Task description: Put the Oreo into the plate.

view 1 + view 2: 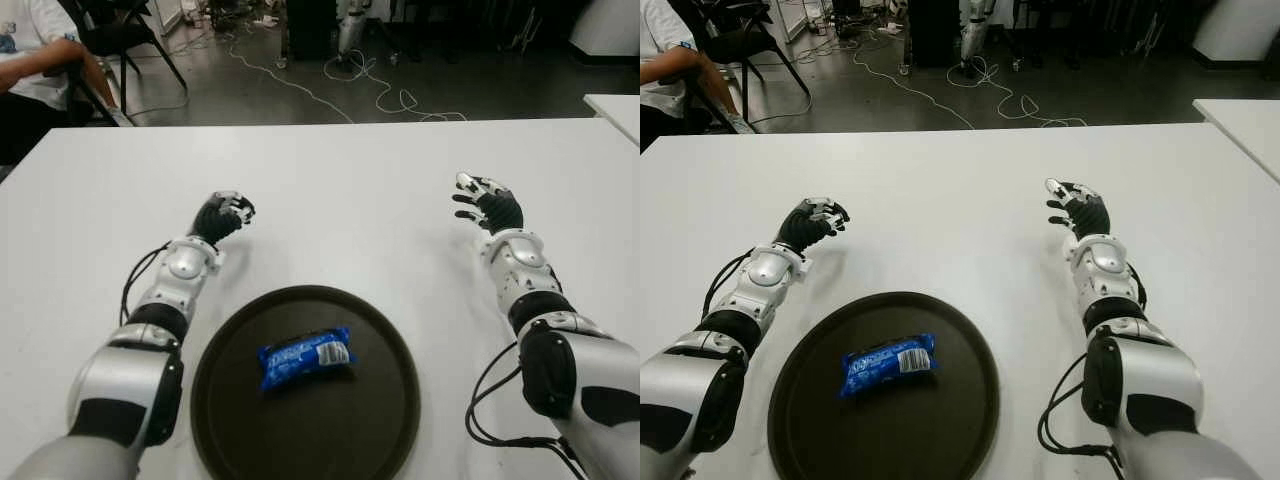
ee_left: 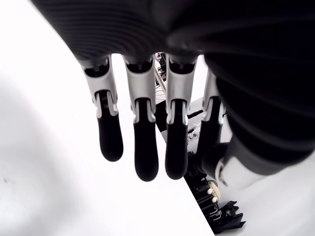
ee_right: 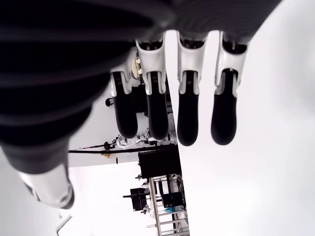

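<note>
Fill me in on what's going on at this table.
The blue Oreo pack lies inside the dark round plate on the white table. Neither hand holds anything: the left hand and right hand show beyond the plate, one to each side, fingers relaxed and empty.

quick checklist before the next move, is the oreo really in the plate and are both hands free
1. Blue Oreo packet inside the round dark brown plate: ok, it lies near the middle.
2. Packet clear of the plate rim: ok.
3. Left hand holds nothing: ok, fingers extended in its wrist view, above the white table, beyond the plate's left side.
4. Right hand holds nothing: ok, fingers open, right of the plate.
5. Both hands away from the plate: ok.
6. Hands touching the table: cannot tell.
</note>
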